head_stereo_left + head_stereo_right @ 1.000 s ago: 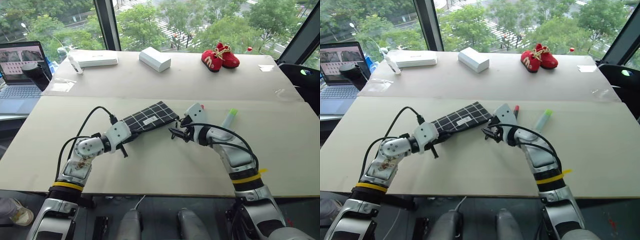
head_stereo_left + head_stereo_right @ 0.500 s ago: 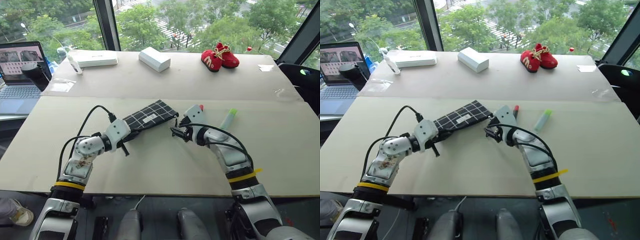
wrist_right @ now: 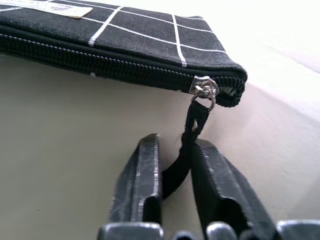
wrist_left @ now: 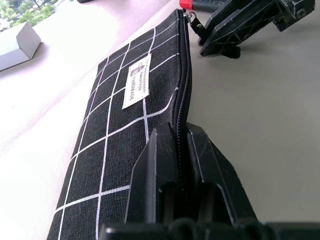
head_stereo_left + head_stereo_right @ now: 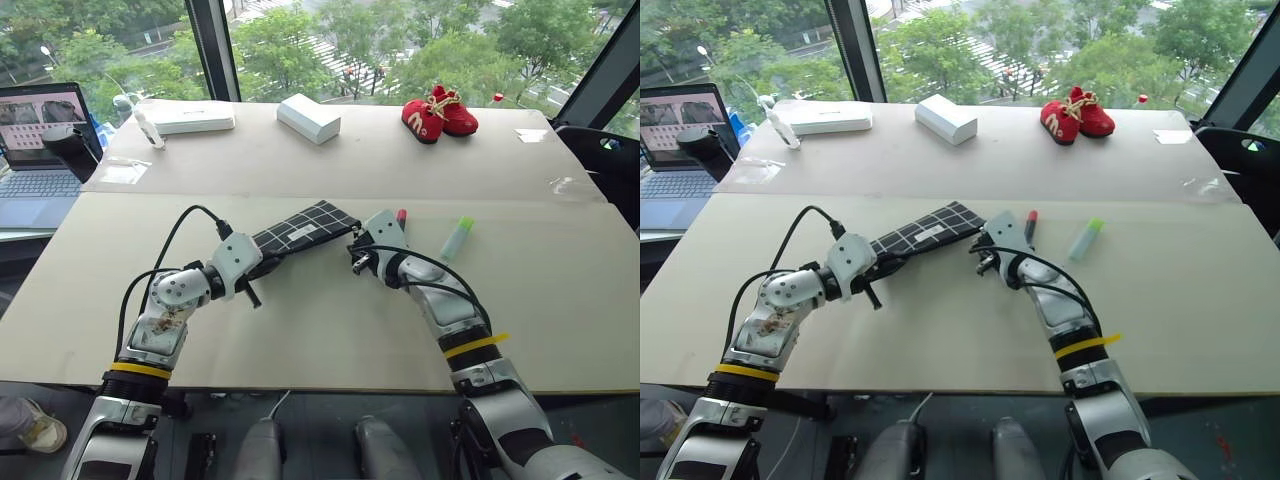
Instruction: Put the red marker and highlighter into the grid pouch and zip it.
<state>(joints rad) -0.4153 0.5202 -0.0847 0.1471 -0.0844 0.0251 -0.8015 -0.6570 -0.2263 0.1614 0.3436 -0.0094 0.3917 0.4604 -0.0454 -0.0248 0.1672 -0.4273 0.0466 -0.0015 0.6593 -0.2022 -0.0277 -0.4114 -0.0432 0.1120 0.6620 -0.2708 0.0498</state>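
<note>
The grid pouch, black with white lines and a small white label, lies slanted mid-table with its zipper closed along the near edge. My left gripper is shut on the pouch's near-left end at the zipper seam. My right gripper sits at the pouch's right corner, closing on the black pull cord hanging from the metal slider. The red marker lies on the table just behind my right gripper. The pale green highlighter rests farther right.
Red baby shoes, a white box and a flat white case stand along the table's far side. A laptop sits off the table's left edge. A seam runs across the table behind the pouch.
My right gripper has slid in a little toward the pouch's corner and is closing on the pull cord. The left gripper keeps its hold in the same place.
</note>
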